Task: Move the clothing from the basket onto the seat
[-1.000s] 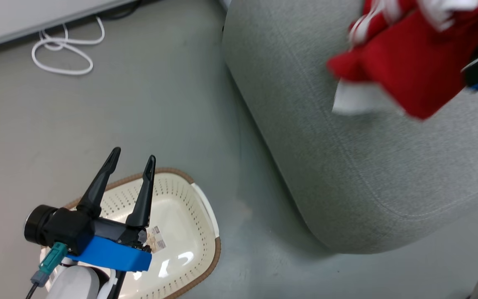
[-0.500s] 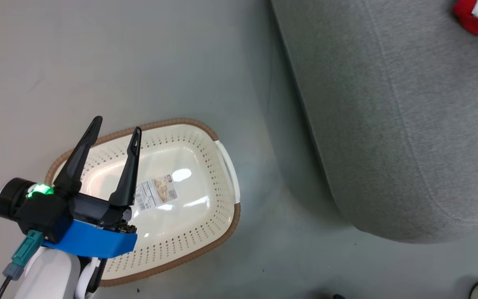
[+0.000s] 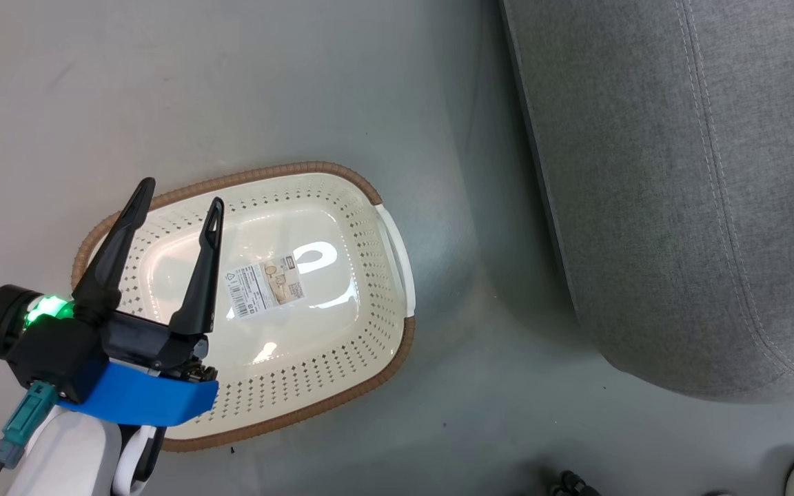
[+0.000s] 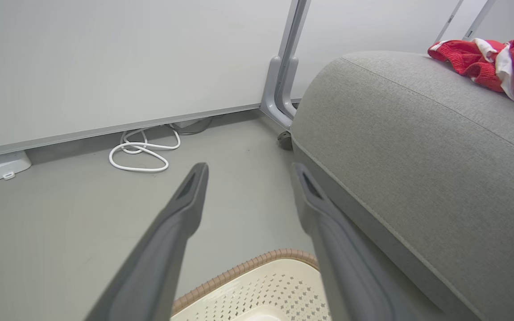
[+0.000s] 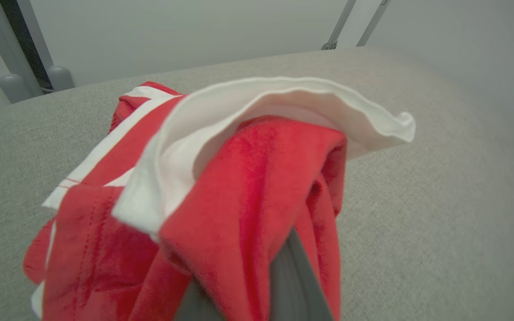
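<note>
Your right tool (image 5: 283, 290) is pressed together on the clothing (image 5: 248, 178): a bright red garment with a broad white hem, bunched and draped over both fingers above the sofa (image 3: 679, 207). More red fabric with white stripes (image 5: 105, 151) lies on the seat just behind it. You cannot tell from here whether the held folds rest on the cushion or hang just clear of it.

Your left tool (image 3: 180, 193) is spread wide with nothing between its fingers, hovering over the basket (image 3: 314, 166). The basket stands on the floor beside the sofa, with a paper label (image 3: 265, 286) on its bottom and no fabric in it.

Judge the garment as light, limp and not at all fragile. It will likely slump into a heap wherever you let it go, and a loose fold may cling to a finger. If you must take hold again, pinch a thick bunched fold or the doubled white hem, not a single thin layer, which would probably slip.
</note>
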`<state>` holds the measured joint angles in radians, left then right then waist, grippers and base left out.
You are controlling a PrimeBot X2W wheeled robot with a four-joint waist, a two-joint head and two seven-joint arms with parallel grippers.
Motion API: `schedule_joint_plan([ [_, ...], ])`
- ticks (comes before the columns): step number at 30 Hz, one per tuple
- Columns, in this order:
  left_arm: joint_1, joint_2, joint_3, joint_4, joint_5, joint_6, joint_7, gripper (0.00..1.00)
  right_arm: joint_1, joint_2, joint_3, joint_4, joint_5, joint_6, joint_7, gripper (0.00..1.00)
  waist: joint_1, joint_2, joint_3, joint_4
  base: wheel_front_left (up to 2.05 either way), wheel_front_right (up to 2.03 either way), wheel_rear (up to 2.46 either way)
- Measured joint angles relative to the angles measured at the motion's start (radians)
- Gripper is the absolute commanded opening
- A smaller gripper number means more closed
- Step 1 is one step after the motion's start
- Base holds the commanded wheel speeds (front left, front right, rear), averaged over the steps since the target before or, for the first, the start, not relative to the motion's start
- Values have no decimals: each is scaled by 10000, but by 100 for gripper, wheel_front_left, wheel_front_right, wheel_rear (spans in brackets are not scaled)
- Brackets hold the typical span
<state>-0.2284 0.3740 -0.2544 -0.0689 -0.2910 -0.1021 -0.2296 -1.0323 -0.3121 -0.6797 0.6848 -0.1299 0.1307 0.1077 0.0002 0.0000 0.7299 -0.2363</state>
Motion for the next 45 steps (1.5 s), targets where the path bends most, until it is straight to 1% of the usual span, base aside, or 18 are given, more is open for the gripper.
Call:
schedule_joint_plan([
  [4,-7,-63,-73,56,-13,0,-23,100,-36,180,-203,366,-439,0,-182,100,0,0,-211,61,0,0,0],
  [9,-34,-416,-286,550,-81,-4,-180,100,140,245,-178,792,-543,0,-591,100,-1,0,-776,177,0,0,0],
  [14,-4,-838,-295,1168,-276,-10,-288,100,897,282,-115,1053,-215,0,-1174,100,-1,0,-1650,330,0,0,0],
  [20,381,-1264,-240,1839,-433,-42,-320,100,2095,660,267,991,127,-2,-1764,100,-3,0,-2883,465,0,0,0],
  [26,844,-1676,65,2412,-512,-94,-320,100,3477,1127,1419,105,462,0,-2042,100,-4,0,-4078,557,0,0,0],
  [29,950,-1906,272,2587,-525,-123,-320,100,4396,1430,2098,-700,591,-2,-2104,100,-5,1,-4638,643,0,0,0],
  [33,1255,-2063,686,2727,-512,-136,-320,100,5623,1896,2964,-1914,941,0,-2136,100,-5,0,-5295,774,0,0,0],
  [36,1443,-2234,986,2840,-485,-150,-322,100,6478,2086,3373,-2767,1298,0,-2050,100,-5,1,-5699,903,0,0,0],
  [42,1695,-2454,1475,3093,-343,-215,-322,100,8047,2418,4011,-4378,1509,-2,-1833,100,-4,1,-6284,1304,0,0,0],
  [45,1812,-2518,1741,3196,-272,-219,-322,100,8572,2510,4393,-4964,1586,-2,-1716,100,-4,1,-6491,1527,0,0,0],
])
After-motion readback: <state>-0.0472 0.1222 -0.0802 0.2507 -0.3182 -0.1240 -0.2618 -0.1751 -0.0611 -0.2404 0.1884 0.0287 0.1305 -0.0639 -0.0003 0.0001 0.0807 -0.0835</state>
